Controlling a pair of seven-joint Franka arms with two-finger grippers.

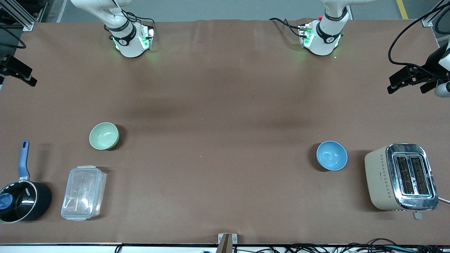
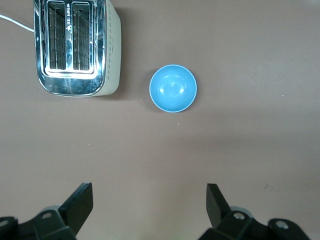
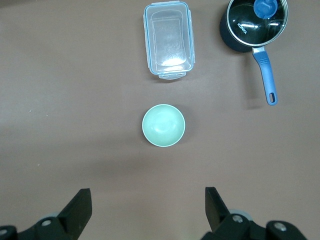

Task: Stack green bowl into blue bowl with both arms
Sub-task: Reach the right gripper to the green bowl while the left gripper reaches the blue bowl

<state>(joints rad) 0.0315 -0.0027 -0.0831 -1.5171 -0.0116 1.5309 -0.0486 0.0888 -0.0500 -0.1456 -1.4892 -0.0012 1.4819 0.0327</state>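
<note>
Overhead, left hand (image 2: 149,205) gapes empty above blue bowl (image 2: 173,88); right hand (image 3: 148,207) likewise above green bowl (image 3: 163,125).

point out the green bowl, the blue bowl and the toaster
green bowl (image 1: 104,135), front view, on its glossy inside
blue bowl (image 1: 331,155), front view, on its inside
toaster (image 1: 378,177), front view, on its cream side panel

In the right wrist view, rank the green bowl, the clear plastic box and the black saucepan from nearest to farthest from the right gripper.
From the right gripper, which is open above the table:
1. Green bowl, directly ahead of the gripper.
2. Clear plastic box, past the bowl, toward the front camera.
3. Black saucepan, beside the box, at the table's end.
</note>
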